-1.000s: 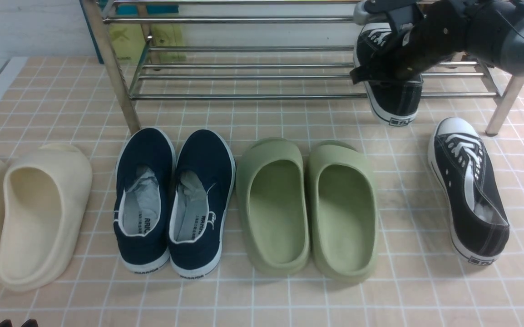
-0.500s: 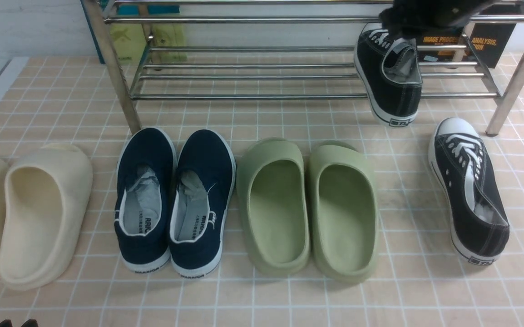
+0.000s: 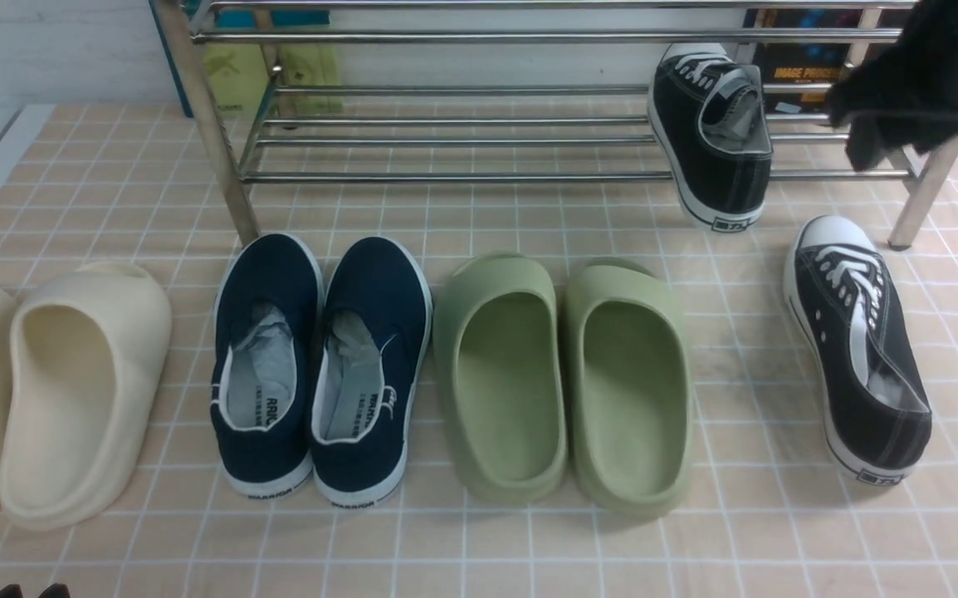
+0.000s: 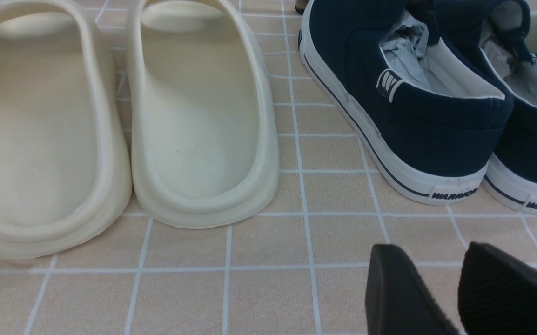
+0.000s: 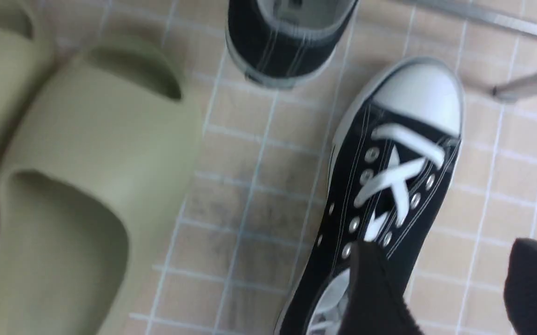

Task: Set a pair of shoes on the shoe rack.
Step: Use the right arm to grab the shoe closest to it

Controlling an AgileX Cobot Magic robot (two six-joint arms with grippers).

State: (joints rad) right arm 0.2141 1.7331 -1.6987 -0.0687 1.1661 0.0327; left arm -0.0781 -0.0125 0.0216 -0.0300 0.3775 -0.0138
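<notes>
Sneaker one (image 3: 716, 158), black canvas with a white sole, is sitting on the lower tier of the steel shoe rack (image 3: 446, 176), near its right end. Its toe is pointing to the back and its heel is overhanging the front bar. Sneaker two (image 3: 857, 349) is lying on the tiled floor (image 3: 745, 515), upright with its toe toward the rack. It is just in front of the rack's right front leg (image 3: 919, 203) and well apart from its mate.

Right gripper (image 5: 445, 244) is hovering above sneaker two. Its fingers (image 5: 371, 288) are spread wide and gripping nothing. In the wrist view the laces and white toe cap are showing between and beyond the fingers. In the front view this arm is reading only as a dark blur by the rack's right end.

Left gripper (image 4: 431, 249) is hanging low over bare tiles, its pads a narrow gap apart and holding nothing. It is near the heels of the cream slides (image 4: 194, 116) and the navy slip-ons (image 4: 417, 121).

Green slides (image 3: 562, 382) are sitting side by side between the slip-ons and sneaker two, all in one row before the rack.
</notes>
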